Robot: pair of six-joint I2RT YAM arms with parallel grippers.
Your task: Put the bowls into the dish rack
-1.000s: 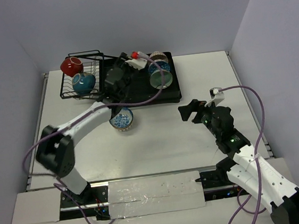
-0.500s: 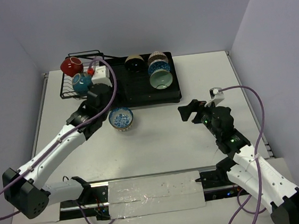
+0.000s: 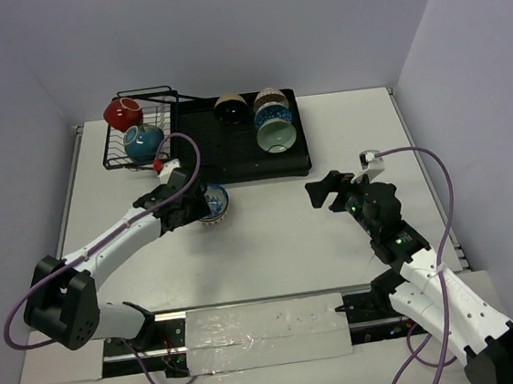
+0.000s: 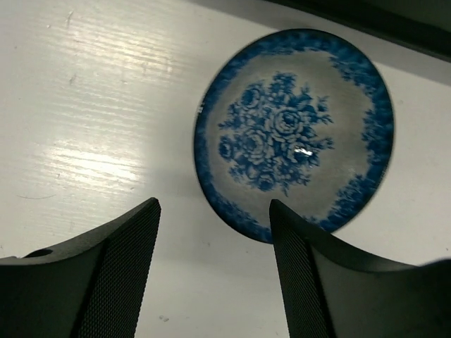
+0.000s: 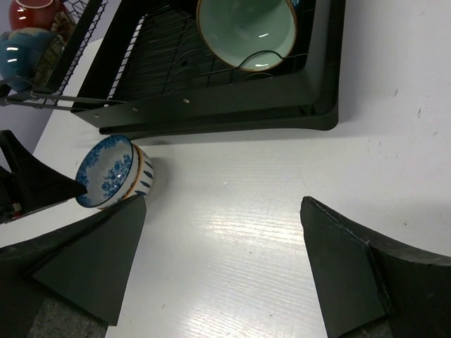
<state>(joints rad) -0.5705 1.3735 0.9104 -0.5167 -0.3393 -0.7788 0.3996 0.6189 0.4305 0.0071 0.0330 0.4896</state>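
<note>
A blue floral bowl [image 3: 212, 204] stands upright on the white table in front of the dish rack [image 3: 236, 174]; it also shows in the left wrist view [image 4: 296, 134] and the right wrist view [image 5: 113, 172]. My left gripper [image 3: 187, 207] is open and empty at the bowl's left side; in its wrist view [image 4: 215, 208] one finger overlaps the near rim and the other is over bare table. My right gripper [image 3: 325, 190] is open and empty over the table, right of the bowl, as its wrist view [image 5: 222, 204] shows. The rack's tray holds a dark bowl [image 3: 230, 108], a patterned bowl [image 3: 272, 110] and a green bowl [image 3: 276, 136].
The rack's wire basket [image 3: 167, 110] at the tray's left end holds a red bowl [image 3: 122, 113] and a blue bowl [image 3: 144, 142]. Grey walls close in the table at the back and both sides. A taped strip [image 3: 266, 330] runs along the near edge.
My left arm has drawn back from over the rack tray, past the basket, down to the blue floral bowl. The dark bowl now shows in the tray. The right arm has not moved.
</note>
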